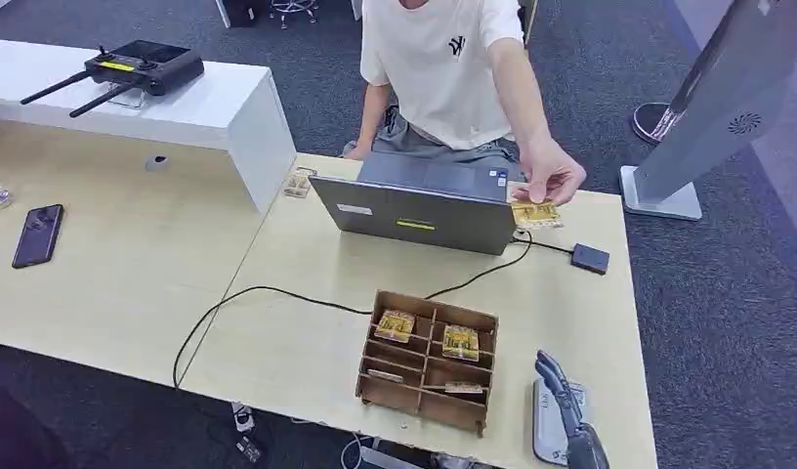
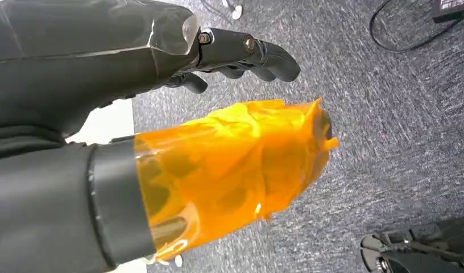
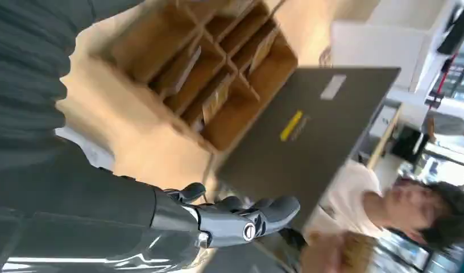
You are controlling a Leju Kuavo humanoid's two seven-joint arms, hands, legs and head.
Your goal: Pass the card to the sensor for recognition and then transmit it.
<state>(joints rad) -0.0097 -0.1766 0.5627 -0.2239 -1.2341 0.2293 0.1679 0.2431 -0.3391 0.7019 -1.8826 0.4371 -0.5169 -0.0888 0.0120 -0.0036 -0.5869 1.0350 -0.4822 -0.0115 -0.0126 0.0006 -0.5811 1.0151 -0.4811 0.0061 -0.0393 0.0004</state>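
From the head view, the person's hand (image 1: pixel 551 179) holds a card (image 1: pixel 536 213) flat just above the table (image 1: pixel 307 342), beside the right end of the laptop (image 1: pixel 419 205) on the far side. The robot's right hand (image 1: pixel 563 391) rises at the near edge, fingers loosely spread and holding nothing, over a grey pad (image 1: pixel 543 430). The card lies straight ahead of that hand and well apart from it, its long side running across the table, so the right arm is judged the one to reach. A small black box (image 1: pixel 590 258) on a cable sits between them, probably the sensor. The wooden rack (image 1: pixel 429 360) holds more cards.

The left wrist view shows the left hand (image 2: pixel 241 57) over carpet, fingers lightly curled and empty, a thick dark part beside it wrapped in orange plastic.

The right wrist view adds a closer look at the right hand's (image 3: pixel 235 219) gently bent, empty fingers, with the rack (image 3: pixel 207 68) and laptop lid (image 3: pixel 309 131) beyond.
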